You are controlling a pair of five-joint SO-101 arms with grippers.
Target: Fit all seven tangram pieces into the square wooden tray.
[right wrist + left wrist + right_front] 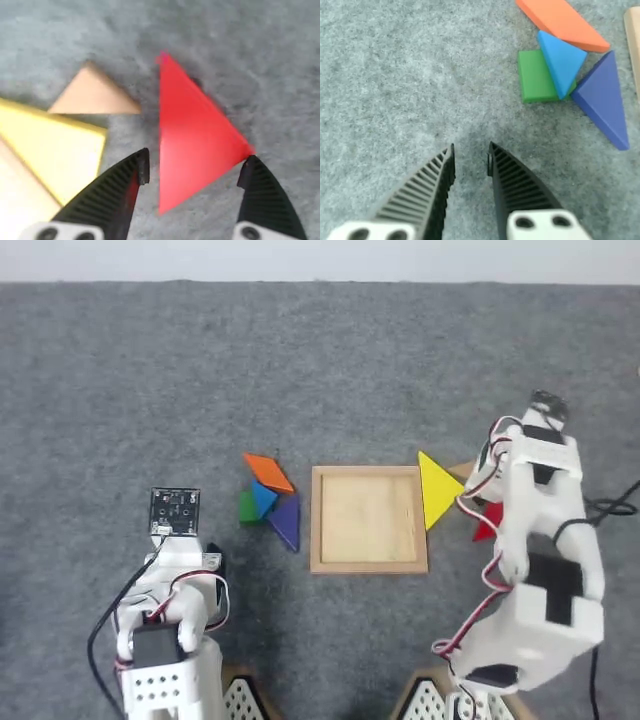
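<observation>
The square wooden tray [368,518] lies mid-table with nothing in it. To its left sit an orange parallelogram [268,472], a green square [246,508], a blue triangle [264,497] and a dark blue triangle [286,522]. My left gripper [471,147] hovers over bare carpet short of them, slightly open and holding nothing. On the tray's right lie a yellow triangle [437,488], a tan triangle [92,95] and a red triangle [192,135]. My right gripper [196,157] is open, with a finger on either side of the red triangle.
Grey carpet covers the whole table. The left arm [170,580] stands at the front left and the right arm [535,530] at the front right, over the red piece. A tray corner [15,190] borders the yellow triangle [55,150].
</observation>
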